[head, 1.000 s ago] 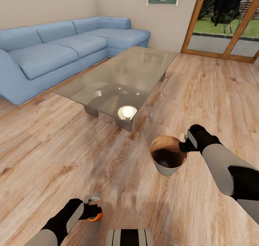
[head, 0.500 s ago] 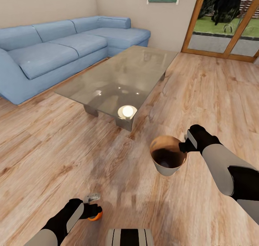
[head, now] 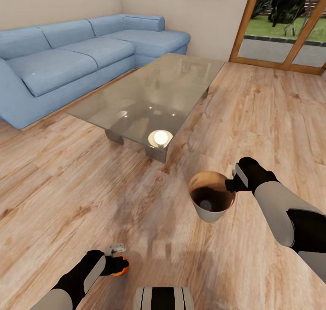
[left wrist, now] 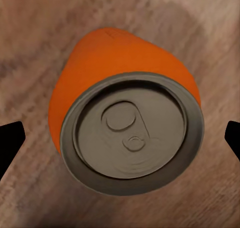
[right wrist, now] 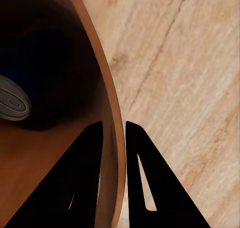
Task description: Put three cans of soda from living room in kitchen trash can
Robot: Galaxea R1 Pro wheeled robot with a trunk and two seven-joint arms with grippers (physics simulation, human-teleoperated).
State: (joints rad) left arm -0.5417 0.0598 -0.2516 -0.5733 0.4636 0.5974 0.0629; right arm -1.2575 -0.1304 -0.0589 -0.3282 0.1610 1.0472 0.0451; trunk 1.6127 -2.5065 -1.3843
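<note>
Two soda cans show, one orange can [head: 120, 269] lower left, one grey-topped can [head: 206, 205] inside the single brown bin [head: 211, 201].

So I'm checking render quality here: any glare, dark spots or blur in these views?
Head view: a bright lamp reflection glares on the glass coffee table. Right wrist view: the trash can interior is very dark. Left wrist view: the soda can is evenly lit and slightly soft.

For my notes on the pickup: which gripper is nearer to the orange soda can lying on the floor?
Left. The left gripper is right at the soda can, open, a finger on either side. The right gripper is apart from it, pinching the trash can rim.
</note>
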